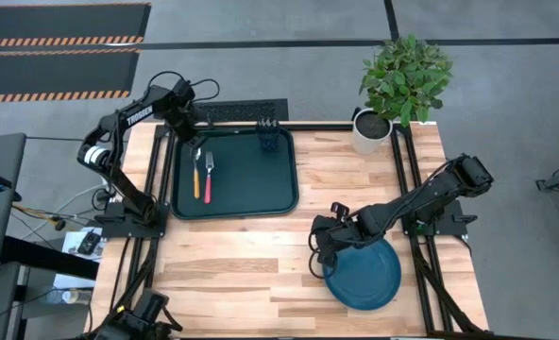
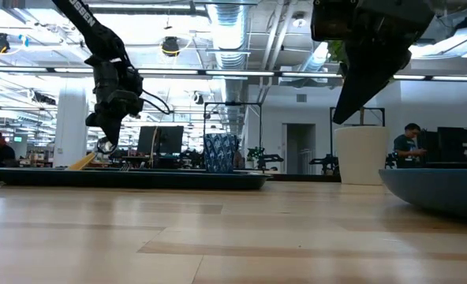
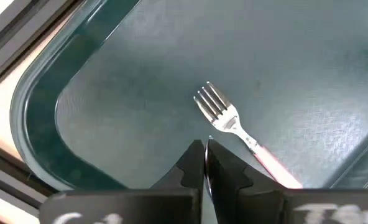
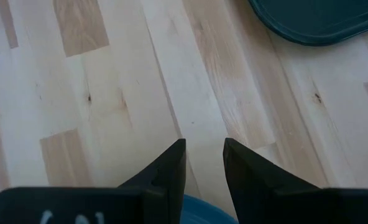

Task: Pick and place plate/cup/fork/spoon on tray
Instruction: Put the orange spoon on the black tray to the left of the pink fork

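1. In the high view, the tray (image 1: 237, 198) lay in the upper left part of the tabletop (image 1: 261, 255), already carrying the fork (image 1: 208, 178) near its left edge, with the cup (image 1: 269, 141) at its upper right corner
2. The plate (image 1: 363, 274) was not yet on the tray; it sat on the bare wood at the lower right, well apart from the tray
3. The right claw (image 4: 204, 163) hovered at the plate's left rim, its fingers narrowly parted and holding nothing, the blue rim just showing beneath them
4. The left claw (image 3: 205, 163) hung over the tray's upper left corner, fingers closed on the spoon, the fork lying just beyond the tips
5. Judged from this layout, the spoon placement was the step in hand; the next move called for the left claw to set the spoon down on the tray and release it, with the plate still to be carried across to the tray's free right half
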